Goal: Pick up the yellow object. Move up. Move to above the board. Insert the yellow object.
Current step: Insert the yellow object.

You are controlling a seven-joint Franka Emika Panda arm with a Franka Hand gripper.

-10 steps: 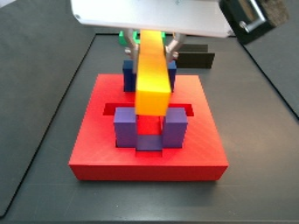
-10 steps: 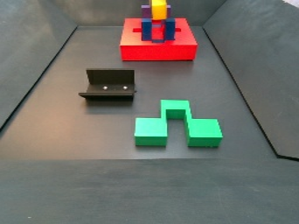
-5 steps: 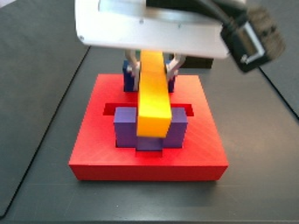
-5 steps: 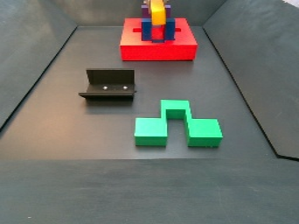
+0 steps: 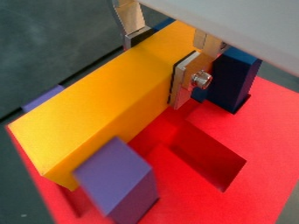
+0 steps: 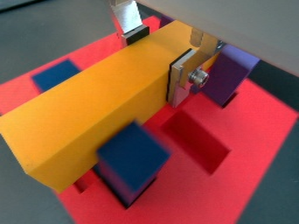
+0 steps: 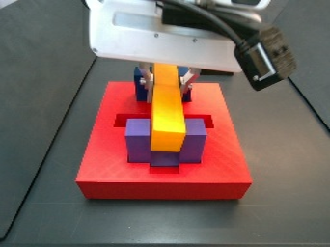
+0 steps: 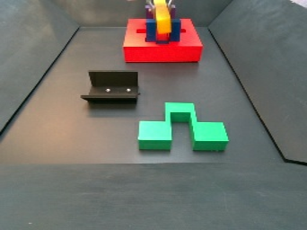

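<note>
The yellow object (image 7: 168, 104) is a long yellow-orange bar, lying front to back over the red board (image 7: 103, 166). My gripper (image 7: 168, 71) is shut on it near its middle. In both wrist views the silver fingers (image 5: 184, 77) (image 6: 180, 77) press the bar's two sides (image 5: 105, 105) (image 6: 93, 114). The bar's near end sits low between the two purple posts (image 7: 138, 143), and its far end lies between the blue posts (image 7: 142, 77). In a side view the bar (image 8: 160, 13) and board (image 8: 180, 52) are small at the far end of the floor.
A square recess (image 5: 216, 157) in the board lies open beside the bar. The dark fixture (image 8: 110, 87) stands mid-floor, and the green block (image 8: 180, 131) lies nearer the camera. Dark walls ring the floor.
My gripper has come down with the yellow bar. The bar's near end has dropped from above the purple posts to between them.
</note>
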